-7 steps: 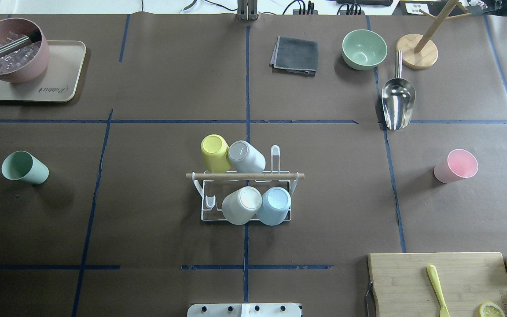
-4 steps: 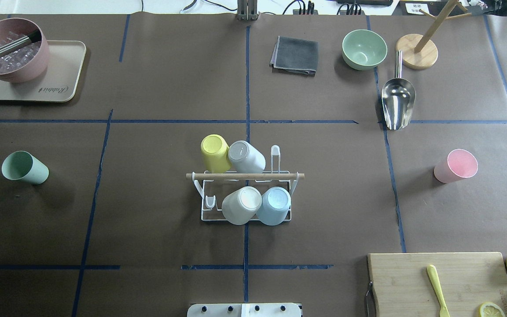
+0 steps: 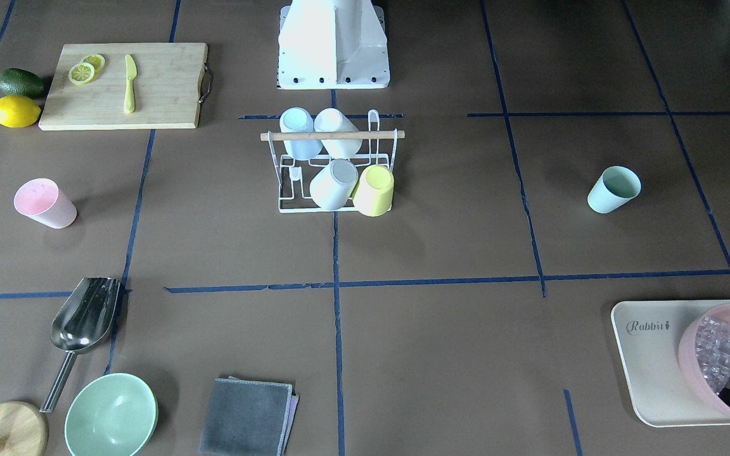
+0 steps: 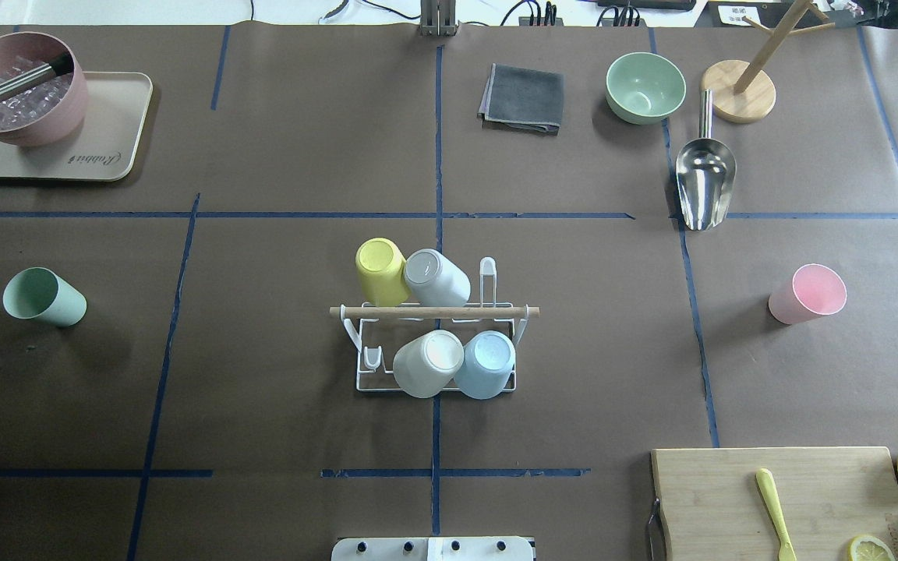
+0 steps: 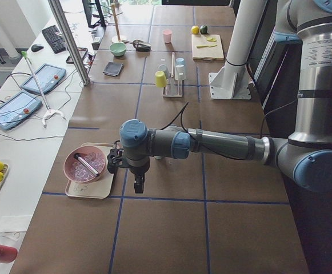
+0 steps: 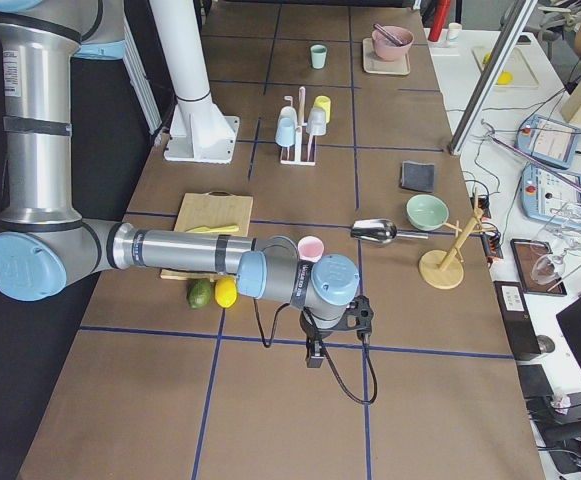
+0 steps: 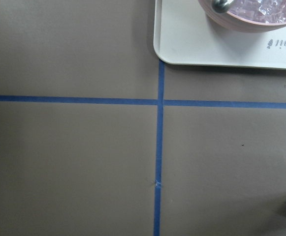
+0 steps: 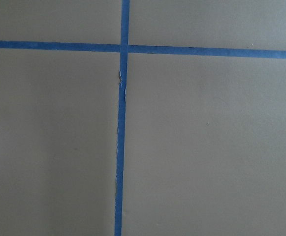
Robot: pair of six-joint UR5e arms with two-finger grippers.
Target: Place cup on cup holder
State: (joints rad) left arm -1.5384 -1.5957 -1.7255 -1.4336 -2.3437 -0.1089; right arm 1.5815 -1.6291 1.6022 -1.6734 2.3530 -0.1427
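Wooden rod point(image 4: 387, 312) across cup holder point(image 4: 351, 333) top

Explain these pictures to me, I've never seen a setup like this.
This is a robot with two jointed metal arms at a brown table. Two pictures look down from above, one behind the robot, one facing it; two look along the table from its ends; two come from wrist cameras and show mostly bare table. In the middle stands a small white wire rack with a wooden rod, holding four upturned cups. A mint green plastic cup and a pink plastic cup stand loose at either side. The left claw and right claw hang above the table, seemingly empty.
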